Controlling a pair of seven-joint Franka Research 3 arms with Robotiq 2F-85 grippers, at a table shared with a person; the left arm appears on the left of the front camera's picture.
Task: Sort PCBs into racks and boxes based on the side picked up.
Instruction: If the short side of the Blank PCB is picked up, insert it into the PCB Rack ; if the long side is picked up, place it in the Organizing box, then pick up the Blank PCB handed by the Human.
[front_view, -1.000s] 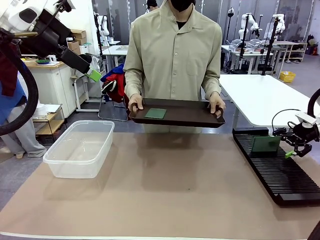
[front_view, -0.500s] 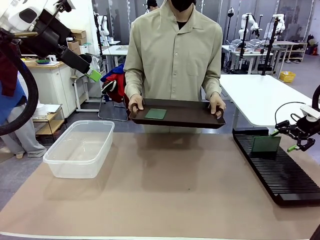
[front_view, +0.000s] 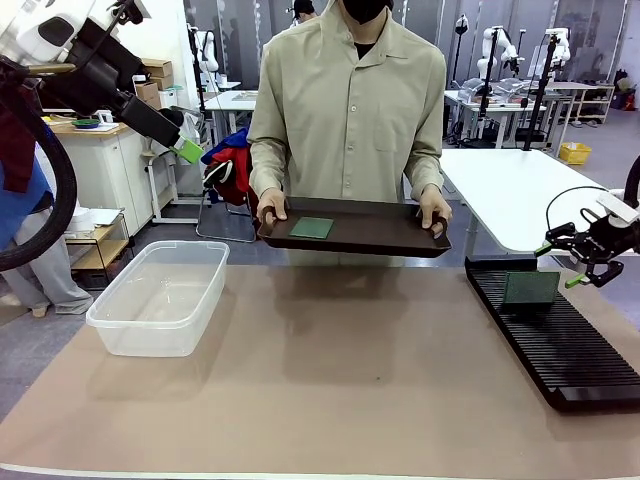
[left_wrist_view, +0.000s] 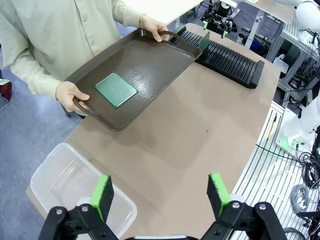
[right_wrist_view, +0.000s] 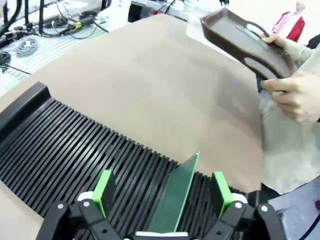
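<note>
A person holds a dark brown tray (front_view: 380, 232) over the table's far edge, and one green PCB (front_view: 311, 228) lies flat on it. This PCB (left_wrist_view: 116, 90) also lies on the tray (left_wrist_view: 150, 55) in the left wrist view. Another PCB (front_view: 530, 288) stands upright in a slot of the black rack (front_view: 560, 350) at the right. My right gripper (front_view: 561, 264) hovers open just above and behind it. In the right wrist view that PCB (right_wrist_view: 176, 192) rises between my green fingers (right_wrist_view: 104, 191) without touching them. My left gripper (front_view: 186, 149) hangs open, high at the left, above the clear box (front_view: 160, 296).
The box (left_wrist_view: 55, 185) has nothing in it. The person's hands (front_view: 270, 207) grip the tray's handles. The rack (right_wrist_view: 70, 155) has many free slots. Bare brown tabletop (front_view: 340, 370) lies between box and rack. A white table (front_view: 520, 195) stands behind the rack.
My right gripper has lifted up and away from the PCB standing in the rack, leaving it in its slot. The left arm, tray and box have not moved.
</note>
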